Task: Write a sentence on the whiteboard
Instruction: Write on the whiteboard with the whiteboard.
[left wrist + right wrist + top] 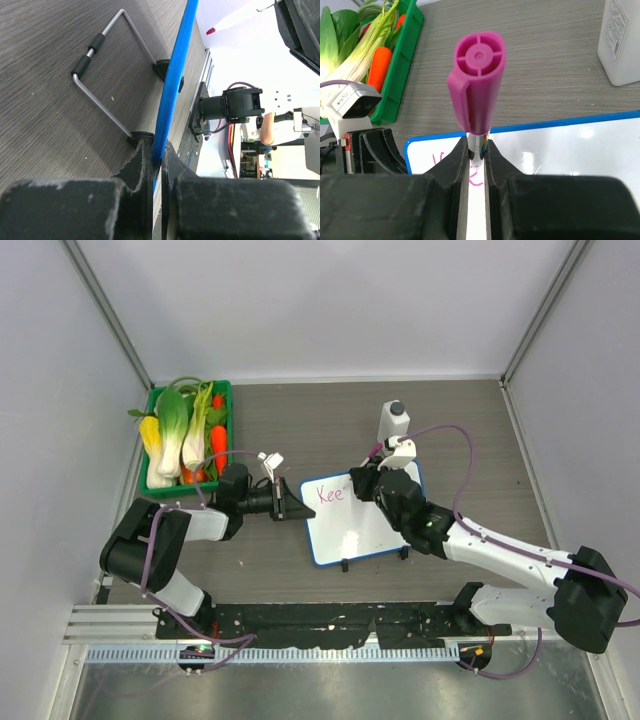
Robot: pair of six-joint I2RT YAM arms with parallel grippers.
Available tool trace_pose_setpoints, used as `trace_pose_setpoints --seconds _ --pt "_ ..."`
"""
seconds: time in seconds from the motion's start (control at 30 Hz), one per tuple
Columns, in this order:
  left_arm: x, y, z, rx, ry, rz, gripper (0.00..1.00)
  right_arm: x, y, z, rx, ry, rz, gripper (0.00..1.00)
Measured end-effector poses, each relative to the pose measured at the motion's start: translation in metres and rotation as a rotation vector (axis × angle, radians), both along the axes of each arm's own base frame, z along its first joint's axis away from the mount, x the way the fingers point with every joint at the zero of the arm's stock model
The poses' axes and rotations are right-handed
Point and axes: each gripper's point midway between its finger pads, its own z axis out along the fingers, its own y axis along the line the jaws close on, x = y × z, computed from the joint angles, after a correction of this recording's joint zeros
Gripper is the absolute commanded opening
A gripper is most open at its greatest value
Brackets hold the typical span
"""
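The whiteboard (365,530) stands tilted on its two black feet at mid-table, its blue rim (175,85) edge-on in the left wrist view. Pink letters "Kee" of the sentence (330,493) sit at its upper left, with strokes showing in the right wrist view (438,160). My left gripper (291,502) (159,157) is shut on the board's left edge. My right gripper (372,481) (477,157) is shut on a pink-capped marker (479,80). The marker's tip (212,30) rests at the board just right of the letters.
A green tray (225,390) of toy vegetables stands at the back left. A white bottle (393,421) (620,40) is just behind the board. The board's wire stand (107,75) lies against the table behind it.
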Motion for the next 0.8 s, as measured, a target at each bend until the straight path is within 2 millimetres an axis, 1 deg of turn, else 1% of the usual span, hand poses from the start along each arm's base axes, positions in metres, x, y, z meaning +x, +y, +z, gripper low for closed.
trace_pose_setpoints --seconds 0.1,0.3,0.4,0.8 --pt "0.000 0.000 0.000 0.000 0.000 0.000 0.00 0.002 0.000 0.001 -0.007 -0.004 -0.005 0.01" --pt "0.000 0.000 0.000 0.000 0.000 0.000 0.00 0.005 0.001 -0.010 -0.044 0.013 -0.009 0.02" --pt "0.000 0.000 0.000 0.000 0.000 0.000 0.00 0.005 0.001 -0.012 -0.047 0.015 -0.010 0.01" --pt "0.000 0.000 -0.001 0.002 0.003 0.001 0.00 0.000 -0.003 -0.019 -0.054 0.025 -0.001 0.01"
